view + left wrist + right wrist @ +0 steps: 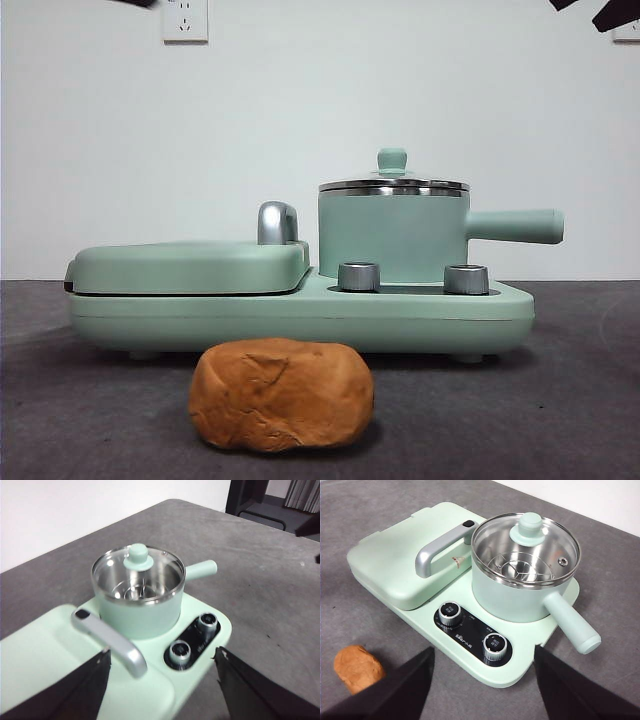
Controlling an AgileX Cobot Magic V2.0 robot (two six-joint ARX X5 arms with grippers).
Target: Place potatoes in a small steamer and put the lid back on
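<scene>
Here: potato on table before small steamer, lid on; both jaws wide, well above, empty.

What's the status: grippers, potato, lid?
Left gripper, right gripper open, empty, above cooker. Potato on table. Lid on steamer, blocking it.
</scene>
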